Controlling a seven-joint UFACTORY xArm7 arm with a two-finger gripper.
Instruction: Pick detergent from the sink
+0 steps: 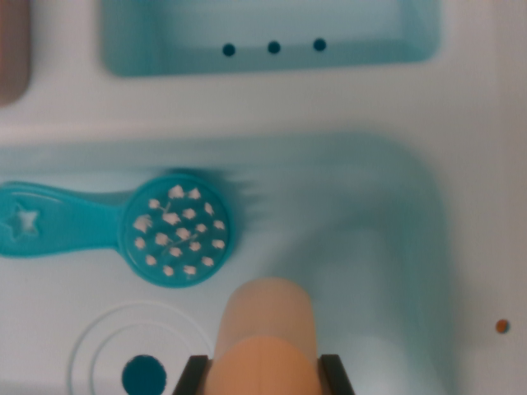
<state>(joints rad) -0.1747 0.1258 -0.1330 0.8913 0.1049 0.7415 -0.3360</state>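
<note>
One teal brush (123, 230), one peach detergent bottle (265, 337), two sink basins (379, 247), three small holes (274, 48), one drain (144, 374)

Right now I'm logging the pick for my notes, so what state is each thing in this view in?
Detergent bottle: peach coloured, lying between the gripper's dark fingers, which sit against its sides.
Brush: lying flat in the sink, bristles up, handle toward the wrist view's left, apart from the bottle.
Sink: no water visible; drain open.
Upper compartment: three small holes, nothing in it.
</note>
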